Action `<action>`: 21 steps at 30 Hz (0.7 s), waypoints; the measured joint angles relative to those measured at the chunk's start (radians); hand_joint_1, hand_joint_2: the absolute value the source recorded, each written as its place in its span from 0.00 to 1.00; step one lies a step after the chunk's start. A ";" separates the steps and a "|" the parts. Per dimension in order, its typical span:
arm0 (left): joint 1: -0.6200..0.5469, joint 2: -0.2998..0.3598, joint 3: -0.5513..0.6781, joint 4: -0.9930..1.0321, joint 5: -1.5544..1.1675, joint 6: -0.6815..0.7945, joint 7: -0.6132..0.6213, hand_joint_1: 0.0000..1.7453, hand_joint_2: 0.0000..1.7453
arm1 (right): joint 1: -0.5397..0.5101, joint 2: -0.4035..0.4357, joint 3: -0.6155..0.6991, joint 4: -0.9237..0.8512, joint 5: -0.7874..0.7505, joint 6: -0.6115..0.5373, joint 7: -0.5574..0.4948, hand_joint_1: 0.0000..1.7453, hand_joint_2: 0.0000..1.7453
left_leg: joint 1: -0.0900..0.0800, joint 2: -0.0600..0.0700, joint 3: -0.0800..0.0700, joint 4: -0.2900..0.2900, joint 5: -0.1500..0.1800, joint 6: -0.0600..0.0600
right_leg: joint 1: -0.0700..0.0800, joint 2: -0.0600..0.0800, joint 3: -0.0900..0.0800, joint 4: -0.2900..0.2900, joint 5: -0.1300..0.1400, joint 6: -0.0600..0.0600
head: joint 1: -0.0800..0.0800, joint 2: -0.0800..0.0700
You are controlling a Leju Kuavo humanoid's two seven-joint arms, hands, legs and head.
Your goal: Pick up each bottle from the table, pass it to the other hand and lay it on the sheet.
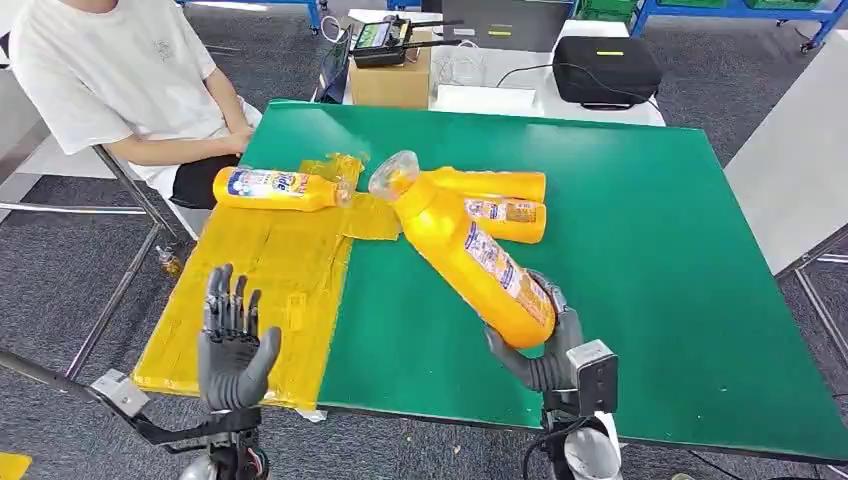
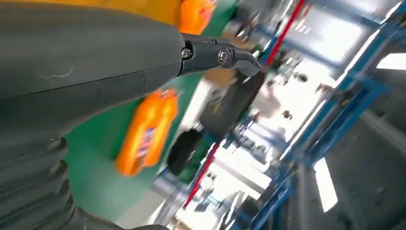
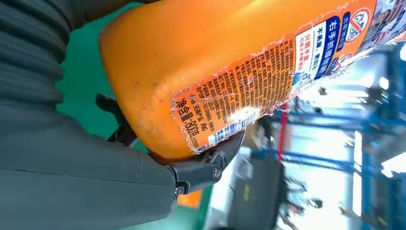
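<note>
The large orange bottle (image 1: 470,250) is gripped at its base by the right hand (image 1: 545,350), tilted above the table (image 1: 650,250); rigid, slick plastic, probably best received mid-body by the spread left hand (image 1: 235,340).

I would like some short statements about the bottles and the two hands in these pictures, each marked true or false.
1. The right robot hand grips a large orange bottle by its base. True.
2. The left robot hand holds a bottle. False: it is raised with fingers apart, holding nothing.
3. One bottle already lies on the yellow sheet. True.
4. The green table has no bottle left on it. False: two orange bottles lie there, behind the held one.
</note>
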 measured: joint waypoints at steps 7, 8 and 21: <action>-0.005 0.036 -0.084 0.123 -0.071 -0.140 -0.051 0.00 1.00 | 0.002 0.000 0.028 -0.040 -0.005 0.098 0.003 1.00 1.00 | 0.000 0.000 -0.001 0.000 0.000 0.000 | 0.001 0.000 0.000 0.001 0.000 0.000 | 0.000 0.000; -0.010 0.041 -0.097 0.132 -0.071 -0.162 -0.051 0.00 1.00 | -0.004 0.000 0.040 -0.034 0.007 0.123 0.005 1.00 1.00 | 0.000 0.000 -0.001 0.000 0.000 0.000 | 0.001 0.000 0.000 0.000 0.000 0.000 | 0.000 0.000; -0.092 0.063 -0.191 0.192 -0.045 -0.262 -0.045 0.00 1.00 | -0.084 0.018 0.292 0.192 0.090 0.271 -0.017 1.00 1.00 | 0.001 0.000 -0.001 0.000 0.000 0.000 | 0.001 -0.001 0.000 0.001 0.000 0.000 | 0.000 0.000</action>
